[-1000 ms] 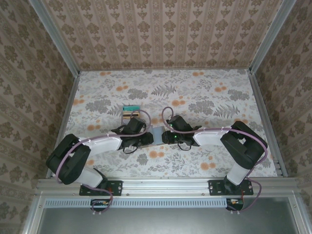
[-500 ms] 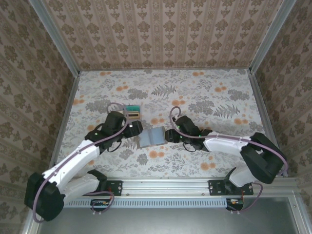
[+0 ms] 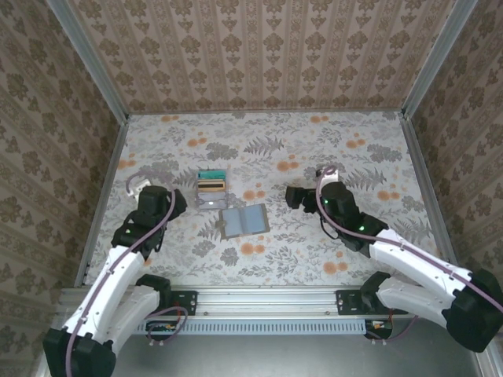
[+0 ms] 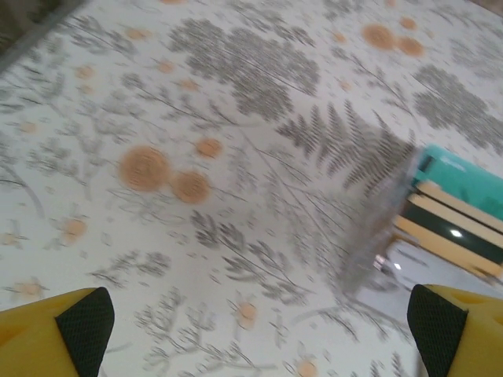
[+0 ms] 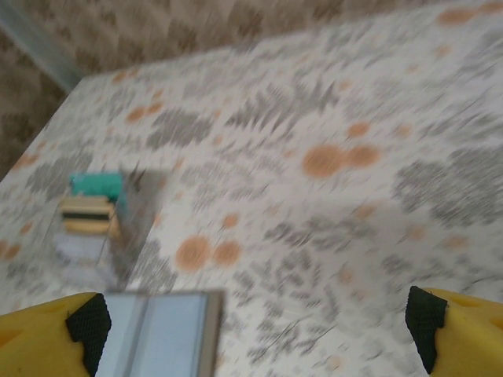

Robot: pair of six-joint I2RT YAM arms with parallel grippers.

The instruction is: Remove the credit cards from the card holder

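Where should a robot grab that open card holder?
Likely its right edge, coming low from the right: the holder lies open and flat on the table, so only a thin rim offers a pinch.

The table is covered with a pale cloth printed with grey ferns, leafy sprays and orange blossoms. Three walls close it in: the back wall, left wall and right wall, all papered in beige-brown damask with vertical stripes. Slanting aluminium posts mark the far corners. Along the near edge runs an aluminium rail, with a slotted grey strip and a dark grey panel below it. The light is soft and even.
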